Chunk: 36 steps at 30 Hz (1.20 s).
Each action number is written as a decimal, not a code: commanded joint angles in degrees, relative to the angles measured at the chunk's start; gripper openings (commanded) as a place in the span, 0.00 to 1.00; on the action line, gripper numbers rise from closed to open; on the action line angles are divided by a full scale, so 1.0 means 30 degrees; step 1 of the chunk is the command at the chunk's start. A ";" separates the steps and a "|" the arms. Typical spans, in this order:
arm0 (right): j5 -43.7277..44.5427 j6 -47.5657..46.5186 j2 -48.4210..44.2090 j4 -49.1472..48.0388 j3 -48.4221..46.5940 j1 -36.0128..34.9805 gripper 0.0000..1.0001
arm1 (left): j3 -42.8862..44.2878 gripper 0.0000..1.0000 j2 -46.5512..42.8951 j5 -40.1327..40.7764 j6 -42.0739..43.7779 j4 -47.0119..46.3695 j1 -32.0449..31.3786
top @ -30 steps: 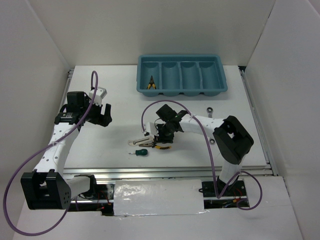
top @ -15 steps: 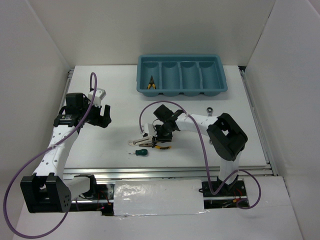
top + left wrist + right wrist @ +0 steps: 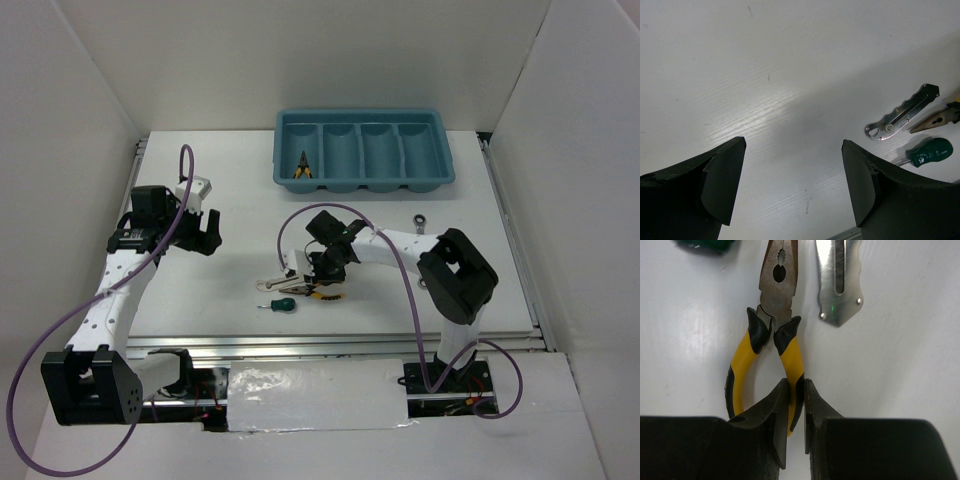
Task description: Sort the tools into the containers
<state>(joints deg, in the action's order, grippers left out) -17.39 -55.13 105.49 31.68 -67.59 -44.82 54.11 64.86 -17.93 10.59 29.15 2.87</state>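
Jaws pinched on one handle of the yellow pliers (image 3: 777, 310), which lie on the table at six o'clock of the teal tray (image 3: 362, 184), the right gripper (image 3: 796, 390) appears mid-pickup, a lift toward twelve o'clock likely next, while the left gripper (image 3: 794, 150) hangs wide open and empty.

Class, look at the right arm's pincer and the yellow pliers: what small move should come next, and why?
Probably a short lift straight up. The right pincer is shut on one handle of the yellow pliers, which lie flat on the table beside a silver tool. Lifting clears them for the carry to the blue tray.
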 commanded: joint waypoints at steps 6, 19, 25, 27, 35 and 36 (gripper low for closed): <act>-0.2522 0.2085 -0.6010 0.1393 -0.0202 0.1256 0.00 | 0.0861 0.92 0.0499 -0.0291 0.0133 -0.0867 0.0155; 0.0046 2.0305 0.0162 -0.1006 -1.1070 0.6209 0.00 | 0.1971 0.92 0.2021 -0.0117 -0.1917 -0.1426 0.0360; 0.2016 2.3504 0.3679 -0.2209 -1.4817 0.6619 0.00 | 0.2121 0.92 0.2081 0.0118 -0.2153 -0.1336 0.0595; 0.2540 2.3768 0.4790 -0.2851 -1.5729 0.6649 0.00 | 0.1917 0.92 0.1935 0.0206 -0.2153 -0.1278 0.0595; 0.6554 2.4238 0.7870 -0.7716 -1.6841 0.6590 0.00 | 0.1330 0.92 0.1584 0.0440 -0.2270 -0.0957 0.0653; 0.7021 2.4121 0.8395 -0.7980 -1.6931 0.6503 0.00 | 0.1330 0.91 0.1525 0.0441 -0.2212 -0.0869 0.0624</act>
<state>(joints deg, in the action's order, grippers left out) -2.72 15.66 128.84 17.93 -114.04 -25.12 58.37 71.35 -16.71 4.32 26.50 4.45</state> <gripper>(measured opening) 0.210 0.915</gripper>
